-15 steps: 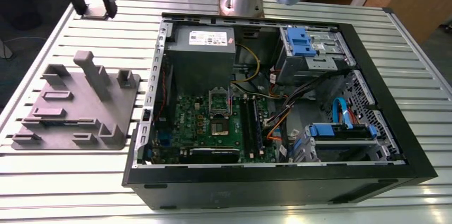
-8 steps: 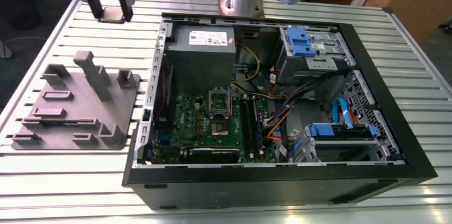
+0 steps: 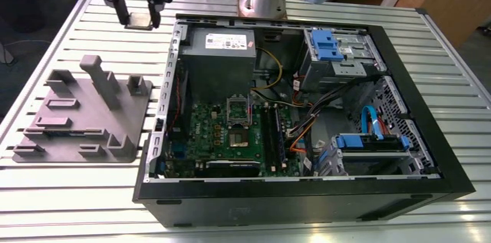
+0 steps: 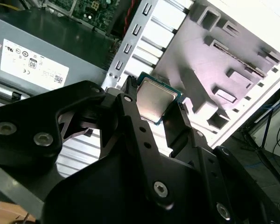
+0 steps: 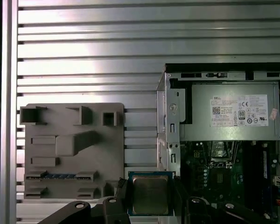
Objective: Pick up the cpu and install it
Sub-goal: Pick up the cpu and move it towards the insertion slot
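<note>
cpu point(image 4: 155, 100): clamped by two opposite edges between the black fingers point(image 4: 130, 109); held in the air over the bench point(image 3: 69, 197) at the upper left of the exterior view, just outside the case point(image 3: 268, 203).
Look: small flat square, silver-grey metal top, thin green rim.
Socket point(image 3: 238, 111): seen on the green board inside the case, well apart from the cpu.
Step, as judged: carrying; the chip is best held level and gripped by its edges only, so that it is not tilted or dropped.
</note>
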Controlling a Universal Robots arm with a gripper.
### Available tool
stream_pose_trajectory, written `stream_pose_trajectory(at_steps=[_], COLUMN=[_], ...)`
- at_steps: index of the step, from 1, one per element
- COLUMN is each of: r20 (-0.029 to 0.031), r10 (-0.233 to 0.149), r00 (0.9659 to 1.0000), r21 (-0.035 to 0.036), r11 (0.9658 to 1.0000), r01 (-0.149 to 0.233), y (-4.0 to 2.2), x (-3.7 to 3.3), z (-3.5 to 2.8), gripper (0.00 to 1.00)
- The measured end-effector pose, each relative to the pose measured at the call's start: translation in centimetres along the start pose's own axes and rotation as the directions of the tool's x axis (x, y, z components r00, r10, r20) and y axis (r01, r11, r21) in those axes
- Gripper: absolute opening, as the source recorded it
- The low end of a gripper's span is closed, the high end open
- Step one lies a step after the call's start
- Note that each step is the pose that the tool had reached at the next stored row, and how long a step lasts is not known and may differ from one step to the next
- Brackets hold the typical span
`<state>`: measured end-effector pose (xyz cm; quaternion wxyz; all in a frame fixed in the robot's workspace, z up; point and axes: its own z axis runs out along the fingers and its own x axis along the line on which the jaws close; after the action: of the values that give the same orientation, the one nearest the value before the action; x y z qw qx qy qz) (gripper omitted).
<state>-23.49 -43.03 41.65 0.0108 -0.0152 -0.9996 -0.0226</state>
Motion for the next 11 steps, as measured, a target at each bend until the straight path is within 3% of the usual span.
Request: stream_pose_trajectory(at_steps=[11], r20=[-0.0074], r10=[0.000], r00=[1.0000], r21=[0.0003], r11=[1.0000], r01=[0.000], y=[0.04], x=[-3.00], z=[1.08], gripper=[0.47])
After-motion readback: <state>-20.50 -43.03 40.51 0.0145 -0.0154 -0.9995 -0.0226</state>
